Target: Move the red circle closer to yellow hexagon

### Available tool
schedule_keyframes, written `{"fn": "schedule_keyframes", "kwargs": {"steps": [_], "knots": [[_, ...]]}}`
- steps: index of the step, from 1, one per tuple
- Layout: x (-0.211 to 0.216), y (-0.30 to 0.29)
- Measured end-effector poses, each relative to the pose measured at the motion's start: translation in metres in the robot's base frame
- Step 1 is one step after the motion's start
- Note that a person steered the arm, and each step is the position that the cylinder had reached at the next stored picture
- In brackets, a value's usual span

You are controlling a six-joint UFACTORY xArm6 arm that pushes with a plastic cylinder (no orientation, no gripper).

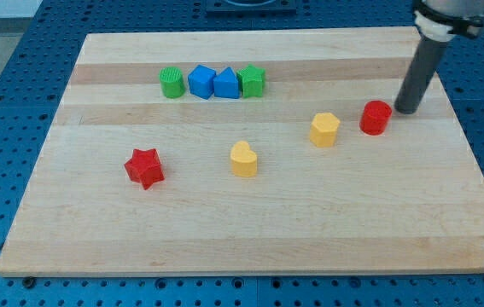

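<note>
The red circle (376,118) stands on the wooden board at the view's right. The yellow hexagon (325,130) lies a short way to its left and slightly lower, with a small gap between them. My tip (406,111) rests on the board just right of the red circle, close to it or touching its right edge; I cannot tell which. The dark rod rises from there to the view's top right.
A yellow heart (243,159) lies near the middle and a red star (144,167) at the left. A row along the top holds a green circle (172,83), a blue block (201,82), a blue block (226,83) and a green star (252,81). The board's right edge (472,162) is near.
</note>
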State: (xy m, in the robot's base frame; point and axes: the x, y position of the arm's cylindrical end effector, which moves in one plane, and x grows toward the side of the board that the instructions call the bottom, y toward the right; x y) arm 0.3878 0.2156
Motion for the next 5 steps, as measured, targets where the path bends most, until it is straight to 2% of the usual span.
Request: {"fn": "schedule_keyframes", "kwargs": {"steps": [2,4,5], "knots": [[0.019,-0.043],[0.035,-0.035],[0.093,-0.019]]}}
